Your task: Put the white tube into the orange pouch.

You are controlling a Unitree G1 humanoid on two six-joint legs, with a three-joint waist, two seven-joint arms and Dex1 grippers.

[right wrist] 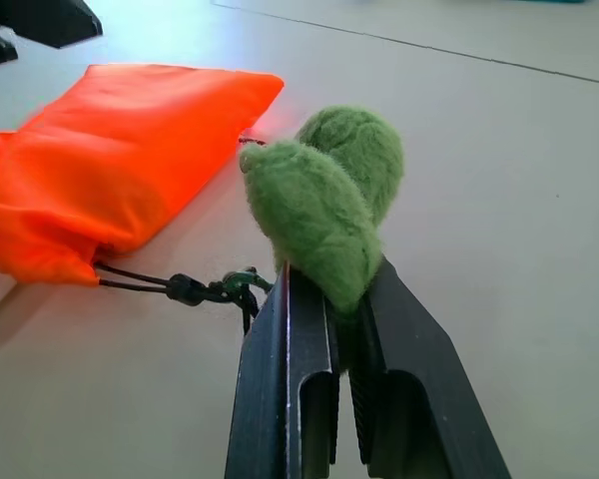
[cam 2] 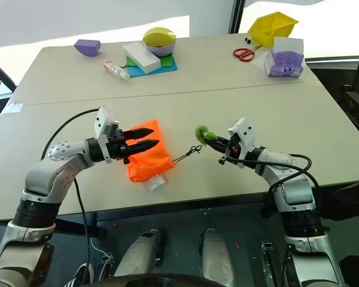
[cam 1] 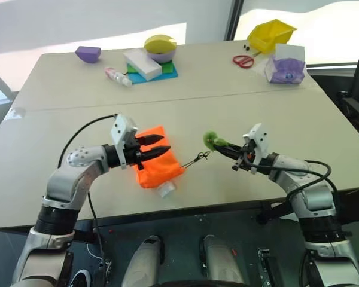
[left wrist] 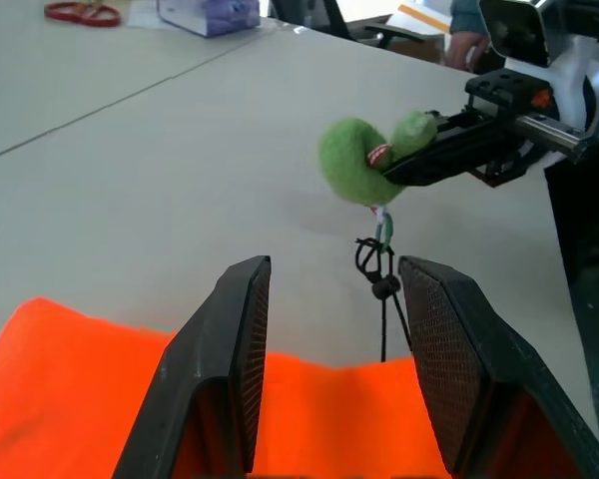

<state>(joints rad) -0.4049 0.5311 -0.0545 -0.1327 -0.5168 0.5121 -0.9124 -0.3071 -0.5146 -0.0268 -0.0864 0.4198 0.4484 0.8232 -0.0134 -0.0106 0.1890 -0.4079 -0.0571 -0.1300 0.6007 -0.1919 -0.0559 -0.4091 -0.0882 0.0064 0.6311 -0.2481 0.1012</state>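
Right wrist view: my right gripper (right wrist: 329, 299) is clamped on the fuzzy green ball (right wrist: 324, 205) at the end of the black cord (right wrist: 195, 289).
Left gripper (cam 1: 157, 145): fingers apart, grasping nothing, hovering over the orange pouch (cam 1: 158, 164).
White tube (cam 1: 166, 189): mostly inside the pouch; a pale end pokes out of the mouth on the near side, resting on the table (cam 1: 257, 101).
Pouch: lies flat between my two grippers, cord running slack-ish to the ball.
Step, my guess: tube is nearly in; finish by seating it.
How to do it well: pin the pouch body with the left fingers before pulling the cord with the right, else the whole bag slides; pull away from the mouth, slowly.
Risk: cinching may squeeze the tube back out.
Far table: red scissors (cam 1: 244, 60), yellow bin (cam 1: 270, 34), white block (cam 1: 142, 64), small bottle (cam 1: 118, 76), purple wedge (cam 1: 88, 54).
Room: bright window glare behind.
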